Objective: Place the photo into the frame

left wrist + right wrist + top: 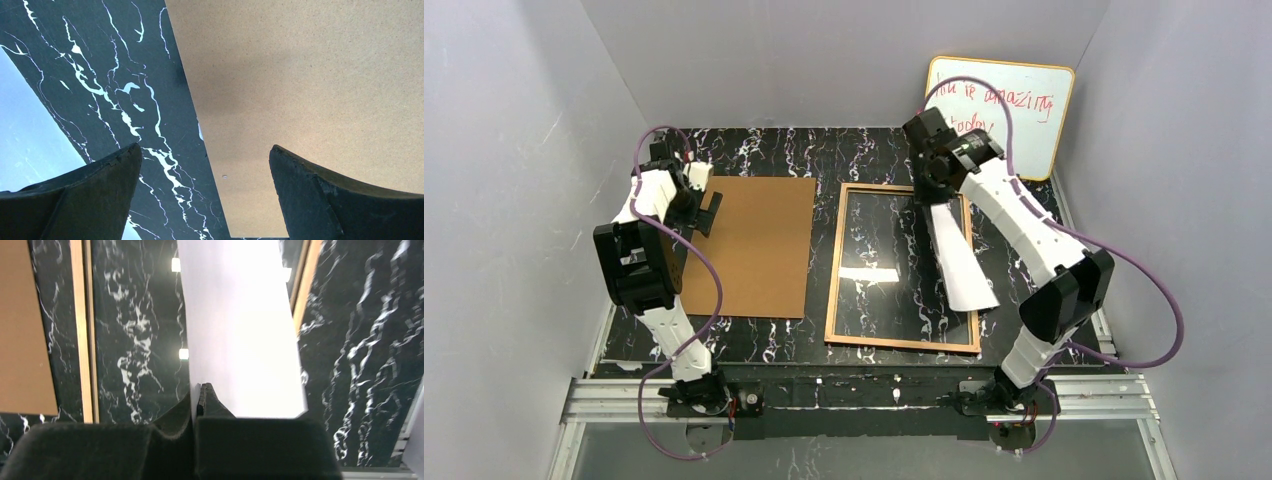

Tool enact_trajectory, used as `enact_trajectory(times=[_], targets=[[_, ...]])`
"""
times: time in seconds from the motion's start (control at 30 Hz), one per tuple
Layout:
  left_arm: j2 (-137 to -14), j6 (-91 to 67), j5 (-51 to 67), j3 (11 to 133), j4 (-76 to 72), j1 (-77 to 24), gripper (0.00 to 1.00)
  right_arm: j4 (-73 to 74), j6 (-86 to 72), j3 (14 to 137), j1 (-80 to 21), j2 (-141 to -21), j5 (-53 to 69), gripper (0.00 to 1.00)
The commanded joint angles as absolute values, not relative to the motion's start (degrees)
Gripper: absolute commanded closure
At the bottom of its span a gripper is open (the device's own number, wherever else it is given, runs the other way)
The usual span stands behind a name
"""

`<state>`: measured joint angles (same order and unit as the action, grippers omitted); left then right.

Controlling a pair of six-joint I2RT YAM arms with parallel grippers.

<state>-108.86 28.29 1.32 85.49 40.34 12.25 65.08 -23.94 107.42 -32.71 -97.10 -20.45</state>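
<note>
Right wrist view: the right gripper (199, 390) has its jaws pressed together on one edge of the photo (240, 340). The photo's white back slopes away ahead of the fingertips, over the frame (87, 330). The frame lies flat on the table (375, 340) below the jaws, tan side up, and the marble shows through its glass.

To do this step well, I judge that the free edge, the one farthest from the jaws, should go down first inside the rails. It should be squared to them, and then the held edge lowered before letting go — a skewed sheet would ride up on a rail, and a thin print may buckle if pushed.

The left gripper (205, 150) hovers with jaws spread wide and nothing between them. They straddle the edge of the brown backing board (310, 75), well apart from the frame.

Hard to make out: the printed side faces no camera. Whether the free edge touches the glass cannot be told. In the top view the right arm covers the frame's corner beneath the jaws.
</note>
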Motion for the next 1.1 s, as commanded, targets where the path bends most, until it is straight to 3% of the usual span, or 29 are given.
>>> enact_trajectory(times=[0.0, 0.23, 0.47, 0.67, 1.07], targets=[[-105.88, 28.47, 1.94, 84.7, 41.22, 12.31, 0.02, 61.87, -30.59, 101.3, -33.24, -95.26, -13.99, 0.99], [-106.05, 28.98, 2.02, 84.32, 41.22, 12.31, 0.02, 48.85, -41.16, 88.36, -33.27, -91.74, -4.86, 0.99], [-105.66, 29.93, 2.87, 83.36, 41.04, 12.33, 0.02, 44.01, -52.77, 82.02, -33.71, -89.92, -5.83, 0.99], [-105.6, 30.4, 2.7, 82.82, 40.93, 12.29, 0.02, 44.11, -57.78, 81.47, -33.84, -90.97, -10.16, 0.99], [-105.8, 30.82, 2.29, 82.72, 40.95, 12.33, 0.02, 44.92, -52.46, 83.5, -35.12, -95.95, -19.52, 0.99]])
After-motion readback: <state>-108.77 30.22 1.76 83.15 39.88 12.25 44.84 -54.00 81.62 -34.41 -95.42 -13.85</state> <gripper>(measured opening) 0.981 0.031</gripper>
